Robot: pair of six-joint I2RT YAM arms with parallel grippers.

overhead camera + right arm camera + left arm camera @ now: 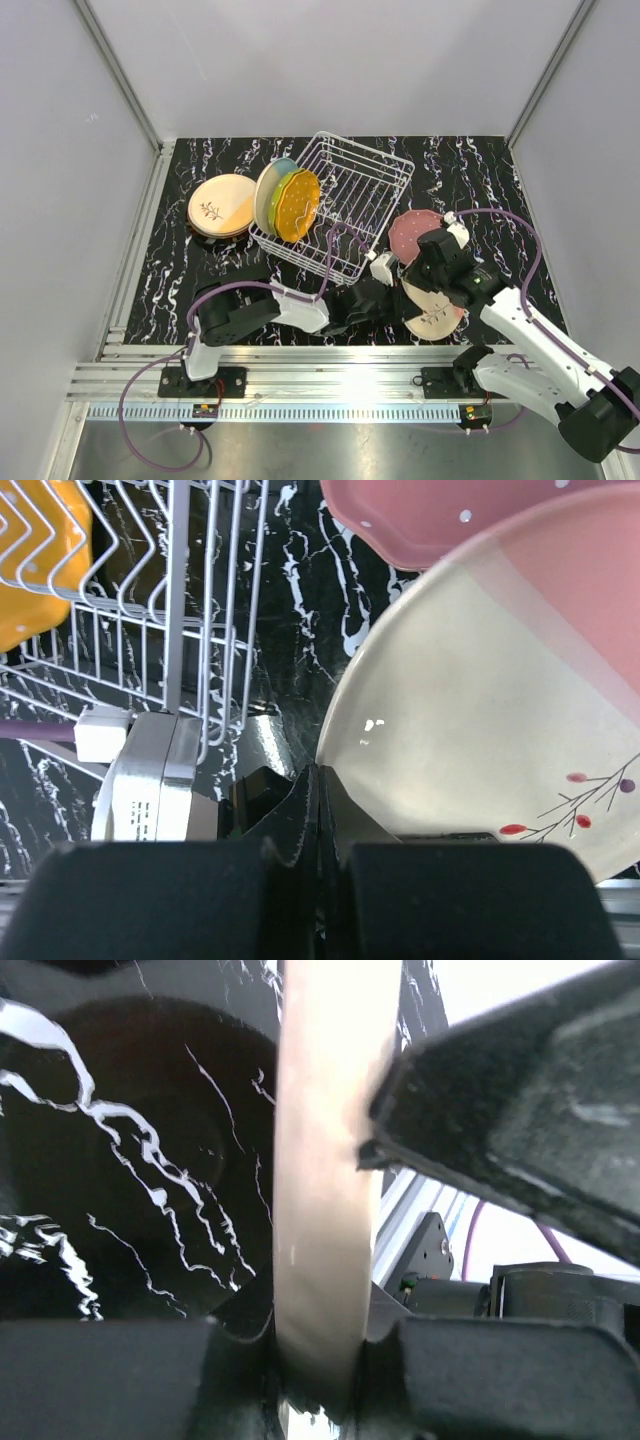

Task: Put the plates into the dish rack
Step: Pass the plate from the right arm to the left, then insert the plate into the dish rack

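The left gripper [320, 1375] is clamping its fingers on a pale plate rim that is standing edge-on between them. Going by the overhead view, this is probably the cream plate with the red sprig [437, 312], though the arms are hiding the contact there. That plate is sitting near the right front of the black marbled table [170, 270], just right of the dish rack [350, 195]. It is overlapping the near edge of the pink plate [412, 232].

The right gripper [318, 815] is holding its fingers pressed together on the cream plate's rim.

The rack is lying at an angle mid-table. The cream-blue plate [266, 195], the yellow-green plate [280, 200] and the orange plate [298, 205] are standing on edge at its left end. The peach plate [222, 203] is topping a stack on the table to the left of the rack, apart from it.
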